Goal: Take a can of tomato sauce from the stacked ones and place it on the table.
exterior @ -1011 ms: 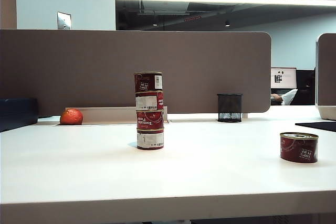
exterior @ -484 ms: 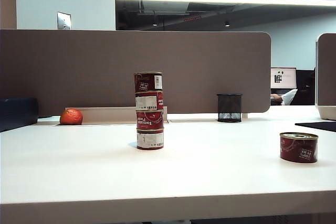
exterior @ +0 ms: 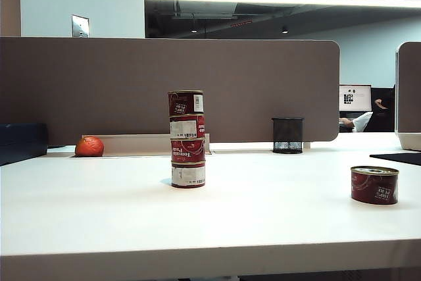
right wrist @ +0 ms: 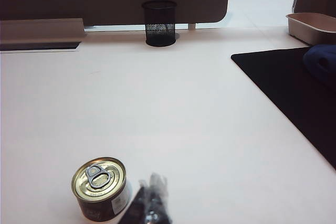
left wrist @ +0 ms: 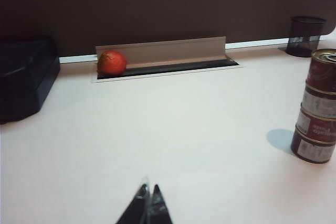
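Several stacked tomato sauce cans (exterior: 187, 139) form an upright column left of the middle of the white table (exterior: 263, 222); the stack (left wrist: 316, 107) also shows in the left wrist view. A single can of tomato sauce (exterior: 374, 185) stands upright on the table at the right, its pull-tab lid up (right wrist: 100, 188). My right gripper (right wrist: 153, 186) is shut and empty, blurred, still well short of this can. My left gripper (left wrist: 149, 190) is shut and empty over bare table, well short of the stack. Neither gripper shows in the exterior view.
A black mesh cup (exterior: 287, 135) stands at the back by the brown partition (exterior: 263, 83). An orange-red round fruit (exterior: 89, 146) lies at the back left near a dark box (left wrist: 23, 77). A black mat (right wrist: 294, 95), blue cloth (right wrist: 321, 61) and tray (right wrist: 313, 27) lie far right.
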